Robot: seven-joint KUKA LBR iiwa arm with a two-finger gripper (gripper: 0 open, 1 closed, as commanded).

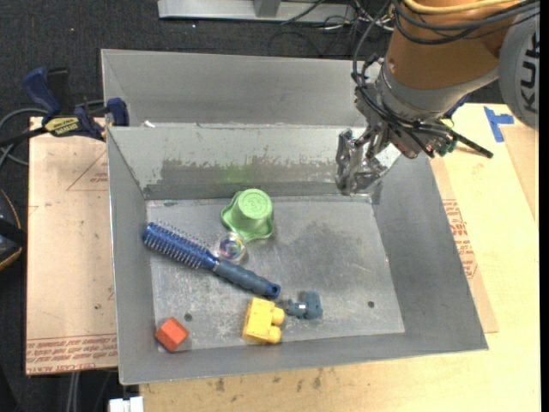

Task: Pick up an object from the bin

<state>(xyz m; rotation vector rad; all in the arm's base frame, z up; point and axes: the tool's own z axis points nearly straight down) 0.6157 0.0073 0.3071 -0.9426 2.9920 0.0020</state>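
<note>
Hanging at the far right corner of the bin (257, 93), my gripper (354, 168) is well apart from the green cup (249, 213) and blue hairbrush (206, 260); whether it is spread I cannot tell.

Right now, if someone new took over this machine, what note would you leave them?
Jaws: at the bin's far right corner, over bare floor, with nothing seen in them.
Things: green cup, blue brush, yellow block, orange cube and a small grey-blue piece, all to the left and front, well away from the jaws.
Done: nothing picked.
Left: choose one thing, reach it, grip, lift.
</note>
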